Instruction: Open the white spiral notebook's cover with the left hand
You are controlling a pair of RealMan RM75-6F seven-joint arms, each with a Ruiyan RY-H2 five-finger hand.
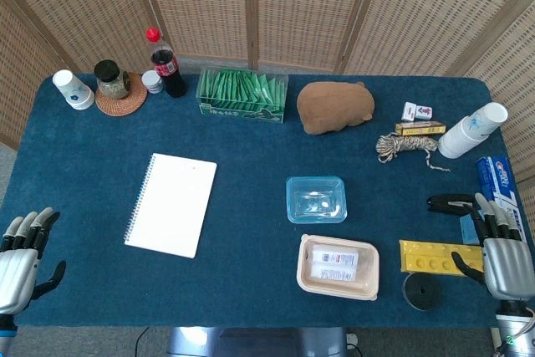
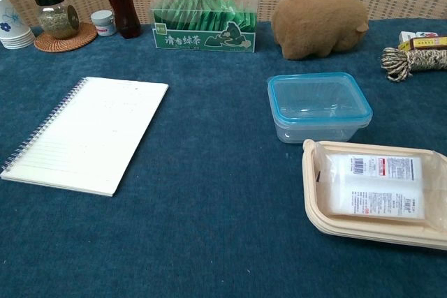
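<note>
Two metallic robot hands hover over the near edges of the blue felt tabletop (image 1: 251,232): left robot hand (image 1: 21,261) empty, fingers spread; white spiral notebook (image 1: 171,204) lying flat, left of centre; right robot hand (image 1: 504,257) likewise empty, fingers apart.

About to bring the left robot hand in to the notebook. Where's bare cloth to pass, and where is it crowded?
Bare cloth lies between the left robot hand and the notebook, and between the notebook and the blue tub. Crowded: the back edge from the cups to the tea box, and around the right robot hand.
</note>
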